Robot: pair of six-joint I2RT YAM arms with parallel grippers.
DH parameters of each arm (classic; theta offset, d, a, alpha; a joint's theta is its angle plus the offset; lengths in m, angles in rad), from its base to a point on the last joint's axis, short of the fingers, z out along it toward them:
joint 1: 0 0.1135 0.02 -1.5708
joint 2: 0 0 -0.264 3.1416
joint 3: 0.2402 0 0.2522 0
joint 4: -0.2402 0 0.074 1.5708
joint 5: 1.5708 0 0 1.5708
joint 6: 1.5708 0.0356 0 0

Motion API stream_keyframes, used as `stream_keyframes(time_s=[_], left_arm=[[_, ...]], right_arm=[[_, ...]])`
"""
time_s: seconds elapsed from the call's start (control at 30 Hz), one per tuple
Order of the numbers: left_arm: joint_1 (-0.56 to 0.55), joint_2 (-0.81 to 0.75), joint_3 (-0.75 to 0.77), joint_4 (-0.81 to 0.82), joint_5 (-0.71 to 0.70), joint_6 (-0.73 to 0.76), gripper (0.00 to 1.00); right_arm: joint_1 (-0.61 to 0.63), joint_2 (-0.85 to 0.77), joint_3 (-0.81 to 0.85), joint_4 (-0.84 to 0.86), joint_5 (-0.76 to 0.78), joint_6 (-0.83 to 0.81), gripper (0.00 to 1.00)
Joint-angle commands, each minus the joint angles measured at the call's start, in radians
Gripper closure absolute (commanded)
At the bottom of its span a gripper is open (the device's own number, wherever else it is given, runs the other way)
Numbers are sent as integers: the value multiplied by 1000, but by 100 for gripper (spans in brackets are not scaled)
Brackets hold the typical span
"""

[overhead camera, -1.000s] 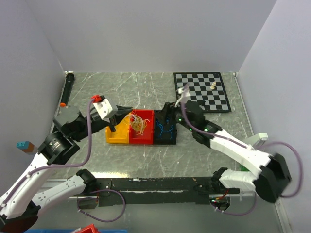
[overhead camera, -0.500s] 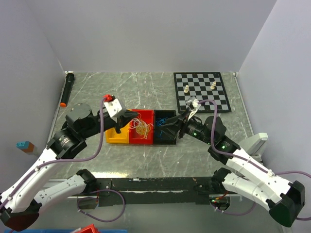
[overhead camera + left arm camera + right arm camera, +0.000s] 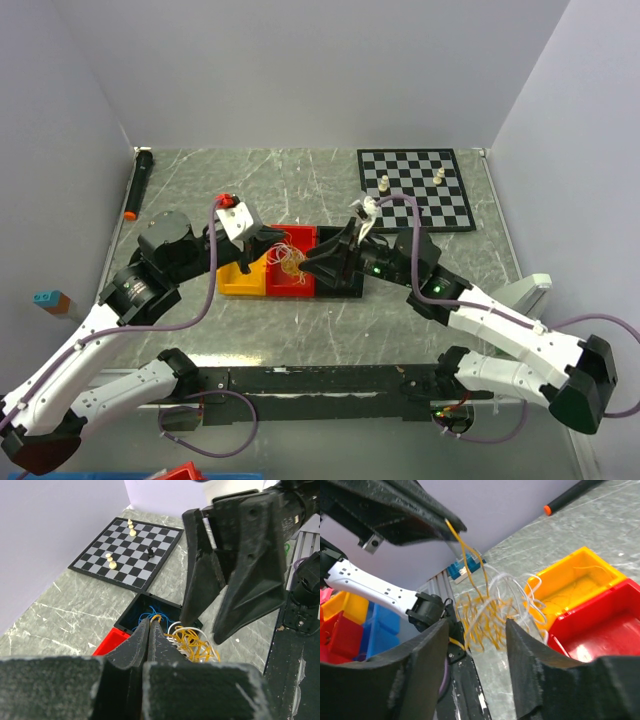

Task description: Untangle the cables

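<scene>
over red bin [image 3: 283,288] | cables [image 3: 487,612] pinched in left jaws | before parted right jaws

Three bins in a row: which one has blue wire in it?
The black bin, the end one nearest the chessboard: blue wire lies coiled inside it. The red bin and yellow bin show no blue.

a robot lab cell: plain white walls [image 3: 300,70] box in a marble-look table [image 3: 300,175].

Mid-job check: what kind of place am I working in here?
Probably a robot lab test cell: plain white walls box in a marble-look tabletop, which holds a row of small coloured bins and a chessboard as props.
</scene>
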Motion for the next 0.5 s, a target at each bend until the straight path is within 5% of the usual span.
stream_keyframes(time_s=[0.0,0.3,0.47], left_arm=[[2,1,17,58,13,-1,99],[2,-18,26,58,-4,22,99],[2,-27,46,47,-5,48,99]], right_arm=[[15,52,79,66,7,13,49],[23,46,32,35,72,32,99],[23,-3,-33,-3,120,33,100]])
